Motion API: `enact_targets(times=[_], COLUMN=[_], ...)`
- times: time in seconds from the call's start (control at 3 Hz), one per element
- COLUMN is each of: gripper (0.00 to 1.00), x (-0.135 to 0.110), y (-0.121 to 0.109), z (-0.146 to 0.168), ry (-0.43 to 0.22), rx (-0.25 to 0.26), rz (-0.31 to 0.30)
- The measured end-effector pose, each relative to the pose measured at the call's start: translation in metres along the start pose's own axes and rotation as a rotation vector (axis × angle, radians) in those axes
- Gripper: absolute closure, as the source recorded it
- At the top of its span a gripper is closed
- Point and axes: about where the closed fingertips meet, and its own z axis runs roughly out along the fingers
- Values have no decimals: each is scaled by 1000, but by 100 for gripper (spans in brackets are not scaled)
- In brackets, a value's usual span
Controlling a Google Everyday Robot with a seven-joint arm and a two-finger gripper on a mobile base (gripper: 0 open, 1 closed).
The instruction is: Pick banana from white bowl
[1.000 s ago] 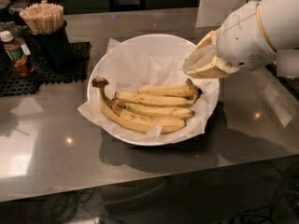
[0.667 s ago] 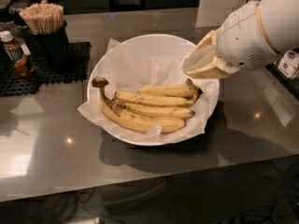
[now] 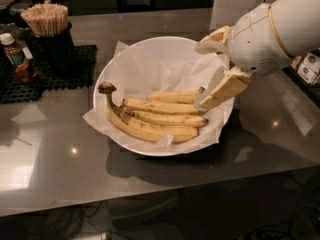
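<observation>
The white bowl (image 3: 150, 54), lined with crinkled white paper, sits mid-counter and holds several bananas. The banana (image 3: 160, 106), long, nearly straight and yellow, lies across the bowl's middle. A shorter banana (image 3: 175, 97) lies behind it. A darker-tipped one (image 3: 170, 119) and a curved one with a dark stem knob (image 3: 145, 131) lie in front. My gripper (image 3: 206, 73) is open over the bowl's right side. One of its fingers (image 3: 222, 86) slants down, with its tip at the right ends of the two back bananas. It holds nothing.
A black cup of wooden stir sticks (image 3: 50, 34) and a brown sauce bottle (image 3: 17, 59) stand on a black mat (image 3: 75, 69) at the back left. Small packets (image 3: 310, 66) lie at the right edge. The grey counter's front edge (image 3: 150, 204) runs below the bowl.
My gripper has spread its fingers. Its lower finger now reaches the bananas' right ends. The bananas have not moved.
</observation>
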Motion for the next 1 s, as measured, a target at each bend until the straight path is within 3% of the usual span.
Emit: enact_targets(times=[1.0], gripper=[31], x=[2], y=[5], z=[11], ry=[-45], rx=[-28], rz=[30])
